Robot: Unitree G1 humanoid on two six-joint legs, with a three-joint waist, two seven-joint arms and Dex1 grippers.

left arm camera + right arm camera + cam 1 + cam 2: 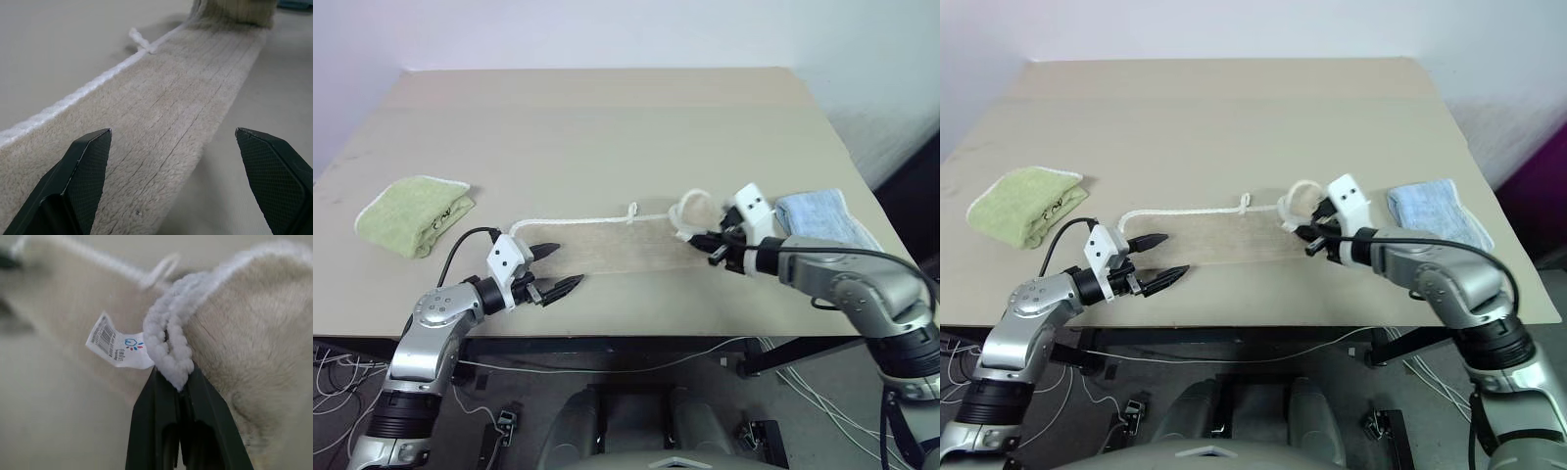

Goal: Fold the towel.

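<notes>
The right gripper (178,382) pinches the long beige terry-cloth towel's (607,245) white corded edge; the left gripper (558,269) hovers spread wide.

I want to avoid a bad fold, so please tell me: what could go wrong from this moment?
1. The right gripper pinches only the white corded edging of the beige towel; so thin a bite may slip out during the fold.
2. The left gripper hangs open over the other end, holding nothing, so that end could drag along the table.
3. The folded light-blue towel lies close beside the right arm and might get pushed.
</notes>
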